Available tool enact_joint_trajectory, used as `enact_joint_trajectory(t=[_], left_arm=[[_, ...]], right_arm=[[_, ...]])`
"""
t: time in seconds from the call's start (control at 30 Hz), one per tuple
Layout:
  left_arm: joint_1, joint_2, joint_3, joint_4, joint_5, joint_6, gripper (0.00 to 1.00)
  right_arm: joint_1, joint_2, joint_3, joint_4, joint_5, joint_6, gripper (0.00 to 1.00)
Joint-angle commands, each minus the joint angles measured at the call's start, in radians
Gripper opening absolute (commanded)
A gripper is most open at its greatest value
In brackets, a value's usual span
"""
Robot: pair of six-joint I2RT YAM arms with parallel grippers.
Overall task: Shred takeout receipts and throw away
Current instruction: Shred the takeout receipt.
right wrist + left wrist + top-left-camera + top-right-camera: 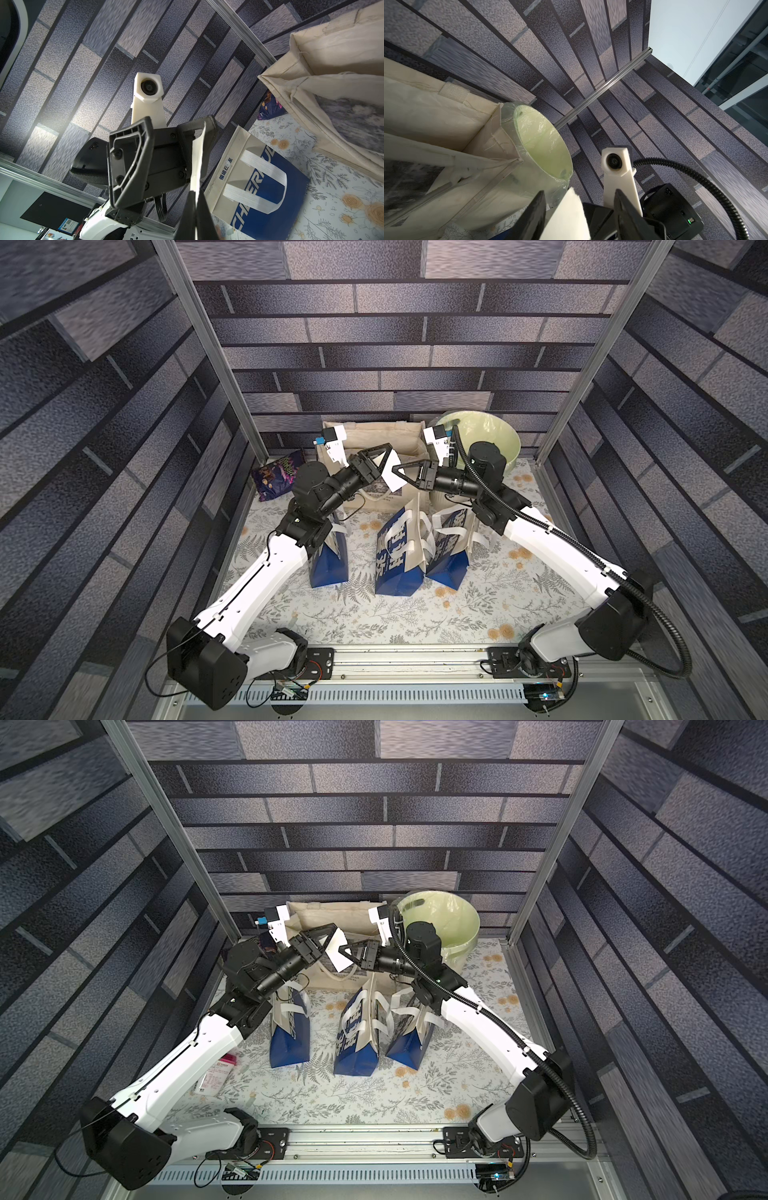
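Right claw (195,194) clamped on receipt (197,162) edge; left claw (385,462) parted, receipt between its fingers, against one.

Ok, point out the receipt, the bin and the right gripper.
receipt (391,479): in a top view, middle of the white slip.
bin (490,429): in a top view, lined inner wall.
right gripper (195,195): right wrist view, between its shut fingertips.

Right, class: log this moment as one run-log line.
receipt: aloft | left gripper: open around receipt | right gripper: shut on receipt | bin: lined, at back
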Motion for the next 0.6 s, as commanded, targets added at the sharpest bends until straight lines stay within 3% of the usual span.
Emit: enact_joint_trajectory(t=[0.0, 0.13, 0.3, 0.47, 0.57], left_arm=[[0.087, -0.045, 0.028, -0.097, 0.148, 0.066, 0.63], [0.131, -0.046, 0.077, -0.197, 0.349, 0.146, 0.73], [0.111, -0.041, 0.125, -0.370, 0.455, 0.264, 0.79], [0.073, -0.028, 0.133, -0.343, 0.526, 0.254, 0.74], [0.066, -0.025, 0.137, -0.341, 0.551, 0.253, 0.63]], right_arm=[[0.009, -0.032, 0.095, -0.269, -0.035, -0.283, 0.00], [0.009, -0.004, 0.189, -0.494, -0.151, -0.442, 0.00], [0.009, 0.027, 0.264, -0.610, -0.266, -0.508, 0.00], [0.009, 0.057, 0.308, -0.648, -0.302, -0.524, 0.00], [0.009, 0.075, 0.338, -0.670, -0.292, -0.541, 0.00]])
